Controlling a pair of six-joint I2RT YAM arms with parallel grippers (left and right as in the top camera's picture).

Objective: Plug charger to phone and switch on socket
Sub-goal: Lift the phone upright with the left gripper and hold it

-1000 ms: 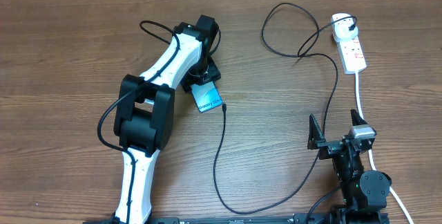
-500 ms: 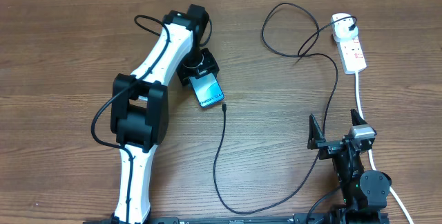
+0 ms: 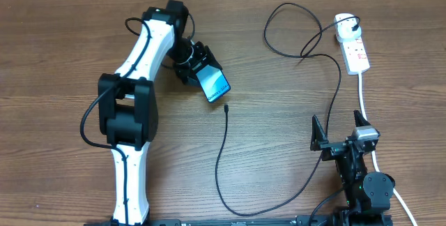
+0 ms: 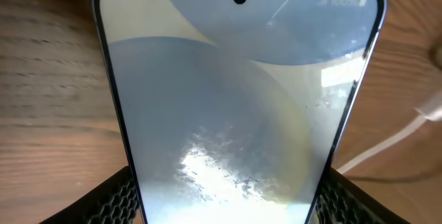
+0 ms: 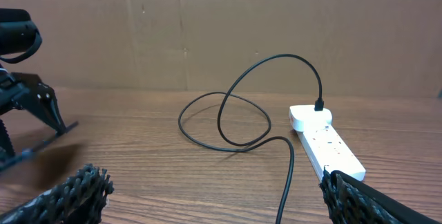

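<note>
My left gripper (image 3: 204,71) is shut on the phone (image 3: 215,85), gripping its two long edges and holding it tilted over the table's left-centre. The phone's pale screen (image 4: 235,92) fills the left wrist view, with black fingers (image 4: 114,200) at both lower corners. The charger's black plug tip (image 3: 226,108) lies on the wood just below the phone, apart from it. Its cable (image 3: 327,86) loops back to a white adapter (image 3: 343,22) in the socket (image 3: 357,51) at the far right. My right gripper (image 3: 340,134) stands open near the front right, the socket (image 5: 335,151) ahead of it.
The socket's thick white cord (image 3: 365,104) runs down past the right arm. The black cable (image 5: 235,124) makes loops between the two arms. A brown cardboard wall (image 5: 207,23) lines the table's far edge.
The left arm has swung up, carrying the phone away from the plug tip, which stays on the table. The right arm has not moved.
</note>
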